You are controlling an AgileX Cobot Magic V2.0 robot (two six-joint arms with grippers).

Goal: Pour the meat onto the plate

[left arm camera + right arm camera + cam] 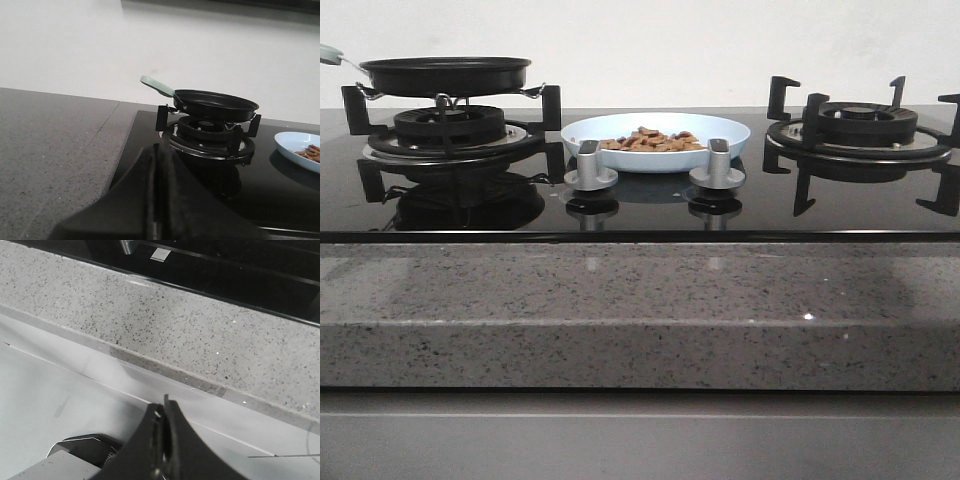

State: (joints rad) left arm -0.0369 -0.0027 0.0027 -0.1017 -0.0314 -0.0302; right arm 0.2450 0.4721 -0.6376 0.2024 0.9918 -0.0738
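Note:
The pale blue-white plate [655,141] sits on the black glass hob between the two burners, with a heap of small reddish-brown meat chips [652,140] on it. The plate's edge with some meat also shows in the left wrist view [300,150]. A black frying pan [445,74] with a pale green handle [157,85] rests on the left burner and looks empty. My left gripper [159,150] is shut and empty, low in front of the left burner. My right gripper [164,404] is shut and empty, below the stone counter's front edge. Neither gripper shows in the front view.
Two silver knobs [590,168] [718,168] stand right in front of the plate. The right burner [860,130] has tall black pan supports. A speckled grey stone counter [640,310] runs along the hob's front and left side [50,145]. A white wall is behind.

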